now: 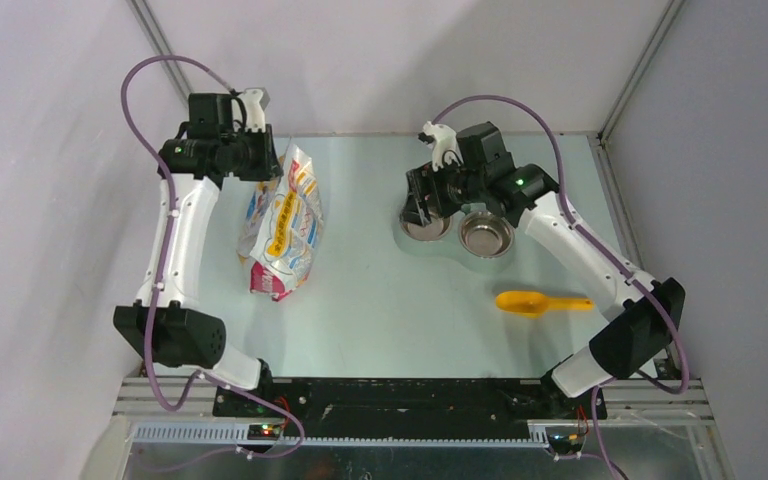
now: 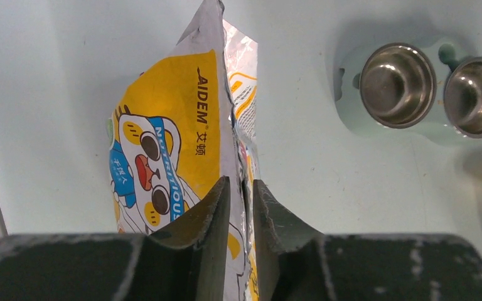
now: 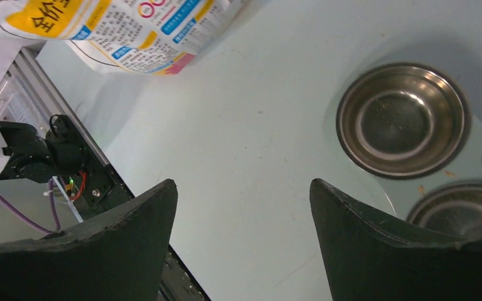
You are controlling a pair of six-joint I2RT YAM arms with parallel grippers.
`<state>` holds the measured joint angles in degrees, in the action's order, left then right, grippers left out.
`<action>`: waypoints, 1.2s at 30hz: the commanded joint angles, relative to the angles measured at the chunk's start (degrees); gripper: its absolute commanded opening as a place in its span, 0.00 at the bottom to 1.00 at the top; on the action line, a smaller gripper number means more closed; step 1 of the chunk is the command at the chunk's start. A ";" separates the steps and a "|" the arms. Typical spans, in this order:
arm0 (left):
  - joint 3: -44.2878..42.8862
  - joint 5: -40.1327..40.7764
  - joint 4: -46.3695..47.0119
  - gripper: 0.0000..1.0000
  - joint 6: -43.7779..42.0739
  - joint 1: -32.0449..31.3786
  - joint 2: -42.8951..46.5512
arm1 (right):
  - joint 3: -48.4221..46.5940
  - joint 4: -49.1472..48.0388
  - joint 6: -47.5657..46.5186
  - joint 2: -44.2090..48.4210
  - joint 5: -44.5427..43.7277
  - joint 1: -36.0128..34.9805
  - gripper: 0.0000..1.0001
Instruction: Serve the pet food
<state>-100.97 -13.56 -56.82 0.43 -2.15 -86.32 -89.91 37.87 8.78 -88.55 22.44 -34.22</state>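
The pet food itself is hidden; only its white and yellow printed foil bag (image 1: 285,225) (image 2: 169,125) lies on the table's left side. My left gripper (image 1: 262,165) (image 2: 241,182) sits at the bag's far top edge. Its jaws straddle the foil with a narrow gap left at the right finger. Two steel bowls (image 1: 426,226) (image 1: 487,235) sit empty in a mint holder (image 2: 351,113). My right gripper (image 1: 422,205) (image 3: 243,183) hovers wide open near the left bowl, holding nothing. A yellow scoop (image 1: 540,302) lies on the table near the right arm.
The bag's lower end (image 3: 132,25) shows at the top of the right wrist view. The black base rail (image 1: 400,395) runs along the near edge. Grey walls close in the table at the back and both sides.
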 commanded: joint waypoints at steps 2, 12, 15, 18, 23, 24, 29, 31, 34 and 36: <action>-1.91 0.60 -0.93 0.22 -2.30 0.22 -0.55 | 1.50 -2.45 -0.63 4.30 1.12 1.78 0.80; -1.56 2.51 0.91 0.38 -1.65 0.24 2.72 | 2.85 -3.12 0.43 3.81 2.08 2.45 0.81; -0.93 3.80 1.81 0.36 -2.65 0.26 3.25 | 2.85 -3.41 0.69 3.54 2.16 2.40 0.81; -1.04 4.42 0.78 0.31 -3.15 0.22 2.10 | 2.86 -3.37 0.96 3.33 2.36 2.33 0.81; -0.53 3.21 0.41 0.24 -2.58 0.22 1.11 | 2.98 -3.15 0.86 3.20 2.65 2.08 0.81; -0.34 3.20 0.62 0.23 -2.55 0.22 1.13 | 2.98 -3.22 0.77 3.21 2.59 2.12 0.81; -0.28 3.34 0.70 0.21 -3.02 0.22 1.01 | 3.05 -3.24 0.54 2.99 1.96 2.16 0.81; -0.28 2.98 0.54 0.22 -3.24 0.26 0.82 | 3.07 -3.30 0.54 2.95 2.04 2.18 0.81; -0.17 1.72 0.25 0.28 -3.41 0.09 0.86 | 3.12 -3.49 0.56 2.87 2.08 2.13 0.81; 0.00 0.88 0.26 0.31 -3.48 -0.02 1.20 | 3.14 -3.46 0.54 2.82 2.09 2.17 0.81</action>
<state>-100.97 -10.83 -57.34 -1.72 -2.11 -85.62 -86.91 36.69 9.45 -86.06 24.23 -32.01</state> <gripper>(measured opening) 0.287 0.808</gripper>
